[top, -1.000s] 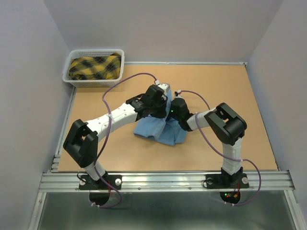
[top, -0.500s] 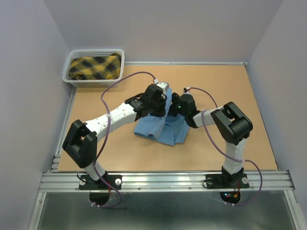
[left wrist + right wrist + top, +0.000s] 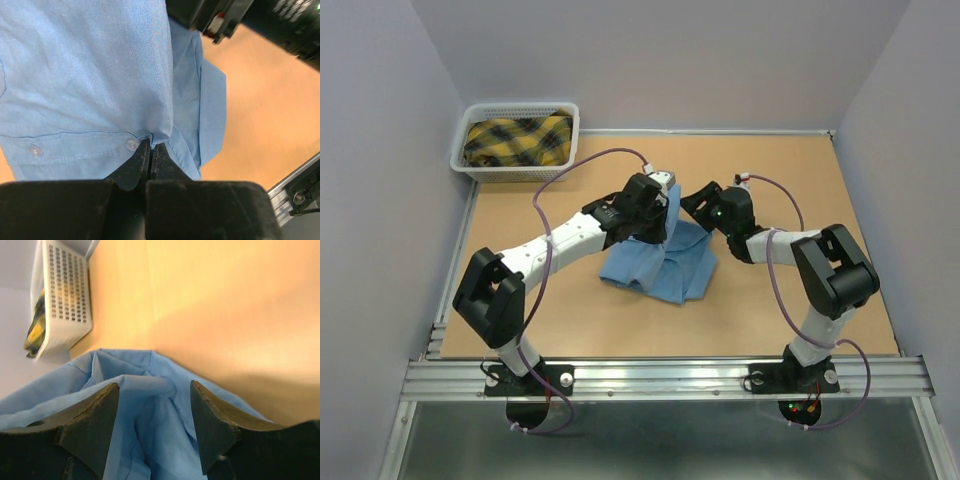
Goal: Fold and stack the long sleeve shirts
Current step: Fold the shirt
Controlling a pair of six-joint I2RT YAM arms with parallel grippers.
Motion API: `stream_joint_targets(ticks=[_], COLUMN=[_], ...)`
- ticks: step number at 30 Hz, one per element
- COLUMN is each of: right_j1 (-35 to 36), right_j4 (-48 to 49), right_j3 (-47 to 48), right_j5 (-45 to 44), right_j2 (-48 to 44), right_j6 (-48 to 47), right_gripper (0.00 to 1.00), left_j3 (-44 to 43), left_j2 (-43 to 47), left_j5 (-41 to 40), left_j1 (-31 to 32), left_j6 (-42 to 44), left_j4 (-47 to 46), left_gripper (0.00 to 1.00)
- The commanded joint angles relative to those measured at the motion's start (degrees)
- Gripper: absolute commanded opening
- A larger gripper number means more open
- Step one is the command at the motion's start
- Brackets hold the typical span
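The right gripper (image 3: 694, 199) backs off the light blue shirt (image 3: 665, 272) heaped mid-way on the table (image 3: 800, 180), jaws apart and empty, while the left gripper (image 3: 151, 149) pinches its button edge, best drawn across taut.

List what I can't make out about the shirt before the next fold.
- Top view: left arm covers the far part of the blue shirt; collar, sleeves untraceable.
- Left wrist view: shirt runs off the top and left edges; shut left fingers hide the pinched edge.
- Top view, basket: plaid cloth bunched, type unclear.
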State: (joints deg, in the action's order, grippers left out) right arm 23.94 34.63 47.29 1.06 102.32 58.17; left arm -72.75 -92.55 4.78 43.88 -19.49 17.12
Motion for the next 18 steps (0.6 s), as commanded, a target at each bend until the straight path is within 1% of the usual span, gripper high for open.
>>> stream_joint_targets(ticks=[1, 6, 12, 14, 18], right_j1=[-0.8, -0.9, -0.9, -0.9, -1.4], right_j4=[-9.1, -19.8, -25.7, -27.7, -29.4], right_j3=[-0.4, -0.4, -4.2, -5.7, -7.6], right_j5=[-6.6, -13.3, -16.6, -18.6, -19.0], right_j2=[-5.2, -10.9, -17.9, -20.0, -21.9], right_j6=[-3.4, -4.7, -3.9, -3.7, -3.1], right_gripper=[0.65, 0.65, 0.65, 0.65, 0.66], left_j3=[-3.2, -6.4, -10.0, -10.6, -12.4], left_j2=[-1.8, -6.1, -11.1, -11.8, -13.4], left_j5=[3.2, 4.2, 3.7, 3.9, 4.1], left_j1=[0.2, 2.0, 4.0, 4.4, 4.8], left_j6=[0.9, 1.3, 1.7, 0.7, -1.0], left_j4=[0.3, 2.6, 6.4, 6.3, 6.0], left_gripper=[0.0, 0.0, 0.0, 0.0, 0.0])
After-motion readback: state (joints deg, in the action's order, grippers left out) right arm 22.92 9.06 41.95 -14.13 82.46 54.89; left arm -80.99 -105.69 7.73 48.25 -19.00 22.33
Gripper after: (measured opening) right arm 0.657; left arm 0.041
